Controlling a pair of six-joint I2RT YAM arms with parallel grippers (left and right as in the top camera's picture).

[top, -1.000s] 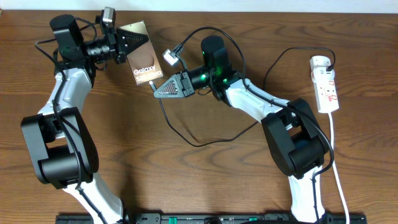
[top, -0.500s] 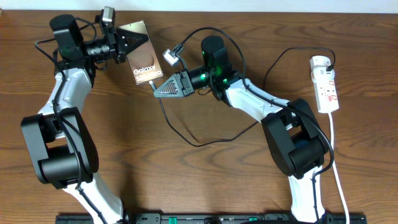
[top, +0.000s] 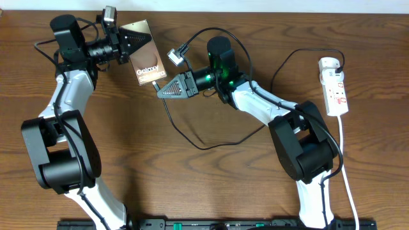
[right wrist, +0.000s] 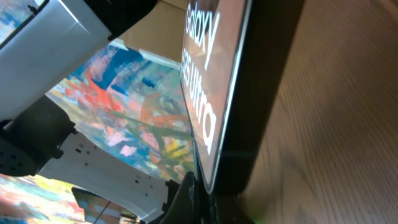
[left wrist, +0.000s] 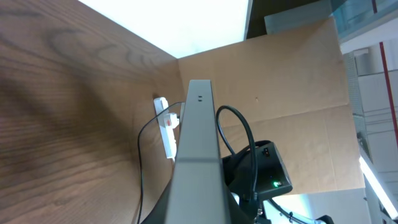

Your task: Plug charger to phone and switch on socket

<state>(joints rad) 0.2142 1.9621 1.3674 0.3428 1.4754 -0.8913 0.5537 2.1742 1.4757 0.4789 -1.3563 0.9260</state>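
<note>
My left gripper (top: 128,46) was clamped on one edge of the phone (top: 146,57), holding it tilted above the table's far side. This let the right gripper (top: 161,89) (closed on the charger (top: 185,137) tip, I judged) reach its lower end.

**Left wrist view: phone seen edge-on**

The phone (left wrist: 198,149) fills the centre edge-on, with two small holes near its upper end. Behind it, the socket (left wrist: 165,124) lies near the tabletop (left wrist: 62,124) edge below a cardboard panel (left wrist: 292,74). The charger (left wrist: 139,168) trails from the socket across the wood
</note>
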